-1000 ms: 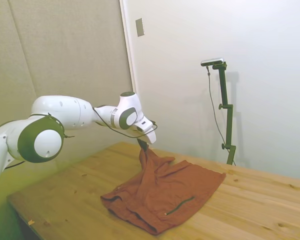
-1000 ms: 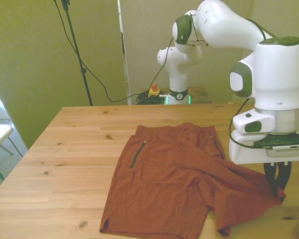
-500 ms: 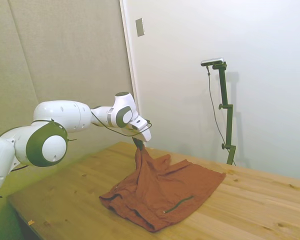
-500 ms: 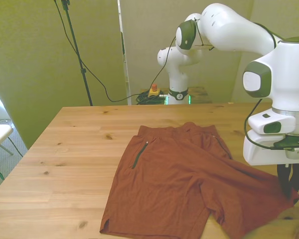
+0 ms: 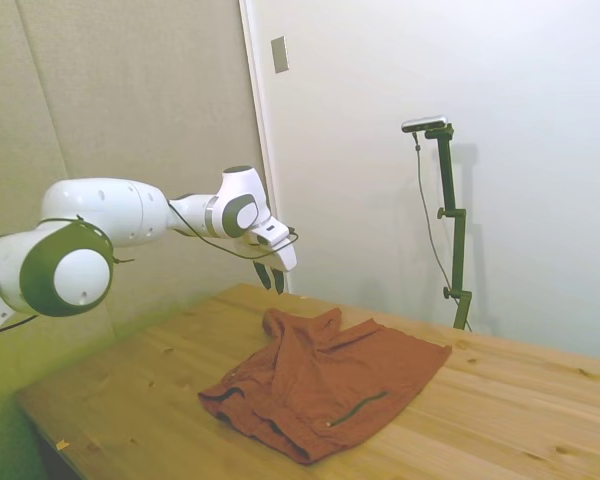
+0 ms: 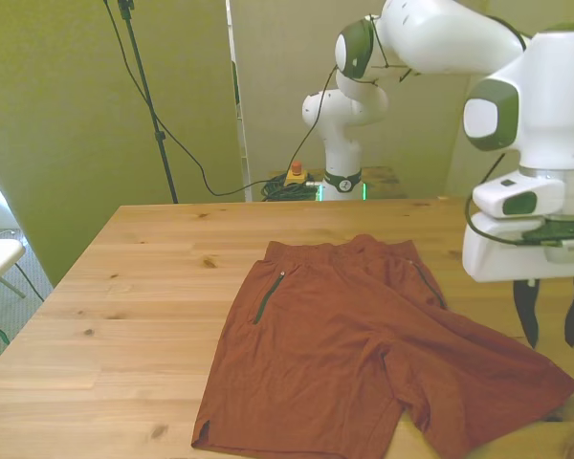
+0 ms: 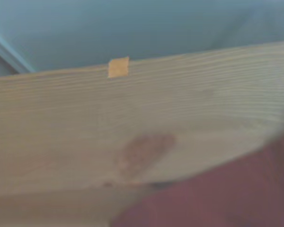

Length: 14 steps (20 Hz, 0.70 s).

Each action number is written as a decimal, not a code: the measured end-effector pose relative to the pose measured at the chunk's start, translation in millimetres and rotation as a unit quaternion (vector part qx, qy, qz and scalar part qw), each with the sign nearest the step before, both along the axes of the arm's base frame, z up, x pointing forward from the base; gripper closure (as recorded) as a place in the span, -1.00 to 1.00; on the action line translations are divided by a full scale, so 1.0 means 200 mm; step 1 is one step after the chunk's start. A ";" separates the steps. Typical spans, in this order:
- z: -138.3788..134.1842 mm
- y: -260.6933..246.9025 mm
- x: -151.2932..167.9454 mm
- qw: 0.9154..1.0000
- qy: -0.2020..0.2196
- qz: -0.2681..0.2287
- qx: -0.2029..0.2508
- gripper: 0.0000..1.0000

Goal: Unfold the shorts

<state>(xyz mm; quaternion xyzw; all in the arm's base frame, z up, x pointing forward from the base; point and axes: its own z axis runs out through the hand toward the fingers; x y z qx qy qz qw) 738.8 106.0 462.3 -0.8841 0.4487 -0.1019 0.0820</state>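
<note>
One pair of rust-brown shorts (image 6: 364, 354) lies spread on a wooden tabletop (image 6: 124, 306), both legs laid out toward the near edge in the front view and the waistband toward the far edge. A dark zipper line (image 6: 261, 298) runs down the leg on the front view's left. The leg on the front view's right reaches almost to the tabletop's corner. In the side view the shorts (image 5: 330, 385) are a little rumpled, with a raised fold at the end nearest the arm.

The white robot arm's gripper (image 6: 553, 311) hangs in the air above the leg on the front view's right, clear of the cloth. Its jaws are spread apart, two dark fingers (image 6: 525, 312) pointing down, and hold nothing. The side view shows the gripper (image 5: 272, 278) above the raised fold, not touching it.

Nothing else rests on the tabletop around the shorts. The blurred wrist view shows bare wood with a knot (image 7: 142, 151), a small yellow tape square (image 7: 118, 67) at the tabletop's edge, and a corner of the shorts (image 7: 217, 194). Behind the tabletop, cables (image 6: 220, 182) hang from a stand and lie coiled by the robot's base.
</note>
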 end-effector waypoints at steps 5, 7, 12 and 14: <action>0.05 -0.23 -0.26 0.999 0.044 0.022 -0.016 -1.00; 0.06 -0.30 -0.37 0.998 0.054 0.039 -0.019 -1.00; 0.11 -0.34 -0.71 0.993 0.072 0.095 -0.022 -1.00; 0.13 -0.32 -0.87 0.991 0.074 0.113 -0.020 -1.00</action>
